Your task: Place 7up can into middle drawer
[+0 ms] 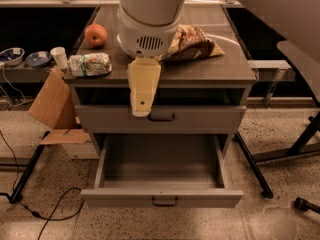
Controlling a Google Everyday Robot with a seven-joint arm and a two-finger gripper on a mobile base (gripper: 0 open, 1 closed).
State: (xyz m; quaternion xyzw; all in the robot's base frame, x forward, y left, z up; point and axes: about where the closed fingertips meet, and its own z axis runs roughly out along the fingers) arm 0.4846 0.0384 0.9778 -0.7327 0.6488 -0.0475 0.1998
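Observation:
The 7up can (90, 64) lies on its side at the front left corner of the cabinet top (210, 71). My arm's white round body (150, 19) and cream gripper (142, 91) hang over the middle of the cabinet, just right of the can. My gripper is in view. Below the top is a dark open slot, then a shut drawer with a handle (161, 118). The lowest drawer (162, 171) is pulled out and holds nothing.
A red apple (96, 34) sits behind the can. A brown snack bag (192, 43) lies right of the arm. A white cup (60, 57) and bowls (25, 58) stand on a low shelf at left. A cardboard box (50, 106) leans there. Black stand legs (295, 149) are at right.

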